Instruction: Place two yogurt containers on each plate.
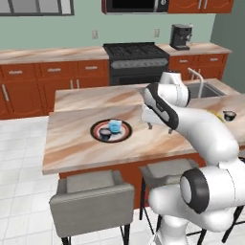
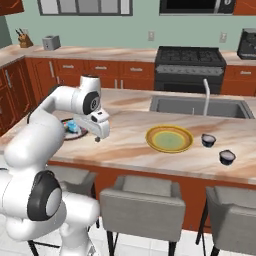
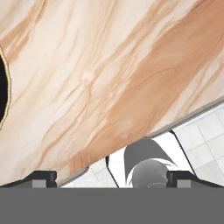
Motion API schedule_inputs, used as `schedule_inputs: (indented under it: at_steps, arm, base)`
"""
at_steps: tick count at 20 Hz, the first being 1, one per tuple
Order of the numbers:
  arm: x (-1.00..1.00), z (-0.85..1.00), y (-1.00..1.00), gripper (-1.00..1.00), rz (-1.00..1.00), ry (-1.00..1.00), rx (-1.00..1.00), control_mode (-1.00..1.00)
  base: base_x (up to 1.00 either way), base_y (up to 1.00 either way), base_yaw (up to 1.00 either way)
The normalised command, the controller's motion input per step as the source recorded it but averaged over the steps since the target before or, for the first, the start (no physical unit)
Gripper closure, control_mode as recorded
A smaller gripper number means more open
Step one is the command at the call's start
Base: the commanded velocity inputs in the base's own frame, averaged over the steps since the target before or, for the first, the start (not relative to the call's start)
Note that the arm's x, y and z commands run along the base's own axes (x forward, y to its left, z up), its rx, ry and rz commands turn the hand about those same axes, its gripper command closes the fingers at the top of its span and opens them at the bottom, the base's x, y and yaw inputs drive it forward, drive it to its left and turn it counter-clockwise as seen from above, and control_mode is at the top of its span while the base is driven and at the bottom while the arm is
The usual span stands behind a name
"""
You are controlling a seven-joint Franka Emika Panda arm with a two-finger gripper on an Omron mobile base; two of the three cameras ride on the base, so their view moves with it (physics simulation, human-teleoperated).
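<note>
Countertop (image 1: 81,143) bears black-rimmed plate (image 1: 125,135) left of open, empty gripper (image 1: 160,127)

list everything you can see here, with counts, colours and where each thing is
plates: 2; one black-rimmed with a red-orange ring on the counter's left, one yellow with a greenish centre further right
yogurt containers: 4; one light blue and one dark on the black-rimmed plate, two dark on the counter right of the yellow plate
counter: 1, marbled tan
sink: 1, grey, with a tap
stove: 1, black
coffee machine: 1, black
stools: grey, at the counter's near side
gripper: 1, white with dark tips, open, between the plates
</note>
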Motion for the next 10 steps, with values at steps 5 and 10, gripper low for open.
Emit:
schedule_inputs:
  at_steps: [5, 10]
  arm:
    - [0.0, 0.0, 0.0, -1.0, 0.0, 0.0, 0.0, 1.0]
    - [0.0, 0.0, 0.0, -1.0, 0.0, 0.0, 0.0, 1.0]
  base:
    - [0.06, -1.0, -0.01]
    - [0.33, -0.96, 0.0]
